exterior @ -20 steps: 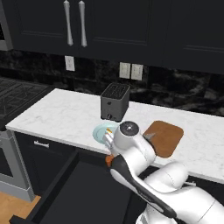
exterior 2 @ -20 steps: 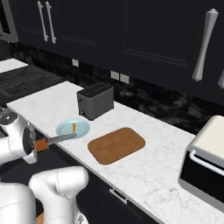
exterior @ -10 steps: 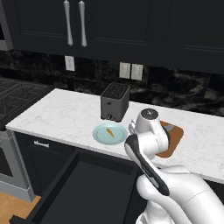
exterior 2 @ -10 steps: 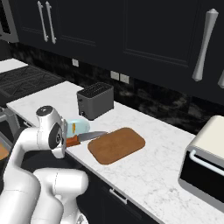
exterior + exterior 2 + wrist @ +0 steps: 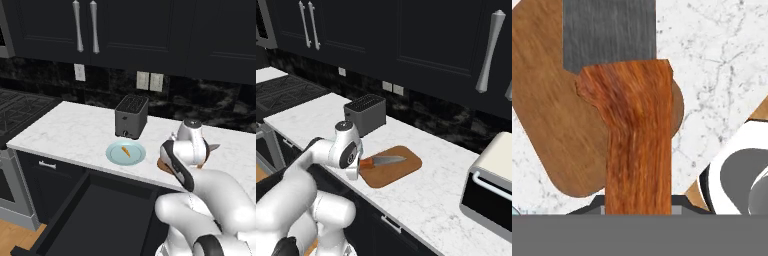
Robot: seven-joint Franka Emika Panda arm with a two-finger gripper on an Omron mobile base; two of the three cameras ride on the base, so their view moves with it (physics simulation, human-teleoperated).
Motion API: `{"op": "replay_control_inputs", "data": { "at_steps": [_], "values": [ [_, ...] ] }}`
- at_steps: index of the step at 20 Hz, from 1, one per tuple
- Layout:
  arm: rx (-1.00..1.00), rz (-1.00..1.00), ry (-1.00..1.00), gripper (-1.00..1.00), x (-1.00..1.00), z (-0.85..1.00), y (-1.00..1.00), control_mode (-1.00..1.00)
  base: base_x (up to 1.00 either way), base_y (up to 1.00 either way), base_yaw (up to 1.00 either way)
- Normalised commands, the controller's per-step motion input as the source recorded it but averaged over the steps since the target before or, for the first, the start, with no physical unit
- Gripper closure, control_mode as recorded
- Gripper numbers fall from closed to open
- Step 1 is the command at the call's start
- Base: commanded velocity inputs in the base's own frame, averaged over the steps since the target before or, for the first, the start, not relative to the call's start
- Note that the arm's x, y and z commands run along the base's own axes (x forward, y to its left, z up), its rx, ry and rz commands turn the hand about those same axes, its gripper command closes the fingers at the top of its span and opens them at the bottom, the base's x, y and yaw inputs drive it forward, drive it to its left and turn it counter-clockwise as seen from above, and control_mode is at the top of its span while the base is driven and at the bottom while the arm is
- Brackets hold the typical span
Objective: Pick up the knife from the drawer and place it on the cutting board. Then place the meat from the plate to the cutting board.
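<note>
Jaws grasp the knife [image 5: 381,161] by its handle; the blade points toward 12 o'clock over the board [image 5: 390,166] on the counter [image 5: 431,195].

arm: now reaches further right than before, from beside the plate [image 5: 125,152] over to the cutting board [image 5: 401,169]
knife [image 5: 381,161]: rides along with the arm, its blade now above the board, maybe just off it
gripper [image 5: 357,168]: fingers hidden behind the hand
</note>
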Motion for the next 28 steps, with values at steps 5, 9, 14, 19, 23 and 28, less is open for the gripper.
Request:
{"op": "replay_control_inputs", "data": {
  "at_steps": [5,9,14,19,23,28],
  "values": [
    [0.0,0.0,0.05,1.0,0.7,-0.03,-0.38,-1.0,0.0,0.0,0.0],
    [0.0,0.04,0.0,1.0,0.62,-0.22,-0.2,-1.0,0.0,0.0,0.0],
    [0.0,0.07,0.02,1.0,0.51,-0.31,-0.12,-1.0,0.0,0.0,0.0],
    [0.0,0.05,0.04,1.0,0.26,-0.29,-0.01,-1.0,0.0,0.0,0.0],
    [0.0,0.0,0.03,1.0,0.0,-0.26,0.0,-1.0,0.0,0.0,0.0],
    [0.0,0.0,0.0,1.0,-0.21,-0.28,-0.04,-1.0,0.0,0.0,0.0]
  ]
}}
